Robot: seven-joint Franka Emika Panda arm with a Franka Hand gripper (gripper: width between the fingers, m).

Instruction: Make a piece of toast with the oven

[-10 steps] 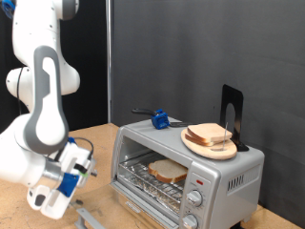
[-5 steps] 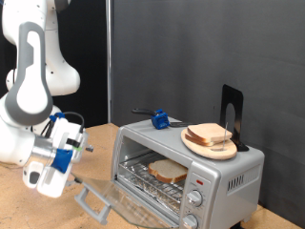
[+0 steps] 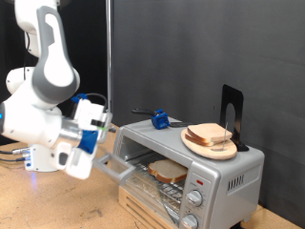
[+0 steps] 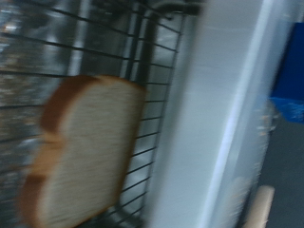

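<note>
Toast (image 3: 169,172) lies flat on the wire rack (image 4: 142,114) inside the oven (image 3: 191,164), lower centre of the exterior view, with the spare slices stacked on the plate (image 3: 212,143) on the oven roof. You have the gripper (image 3: 92,143) at left centre against the door handle (image 3: 122,168), door part-raised; you cannot tell how the jaws stand, since the hand's body hides them. Swing the handle along the hinge arc, not straight in, and confirm in the wrist view that the slice sits clear of the door frame.

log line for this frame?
gripper: at oven door | door: part-raised | piece of toast: on rack inside oven
</note>
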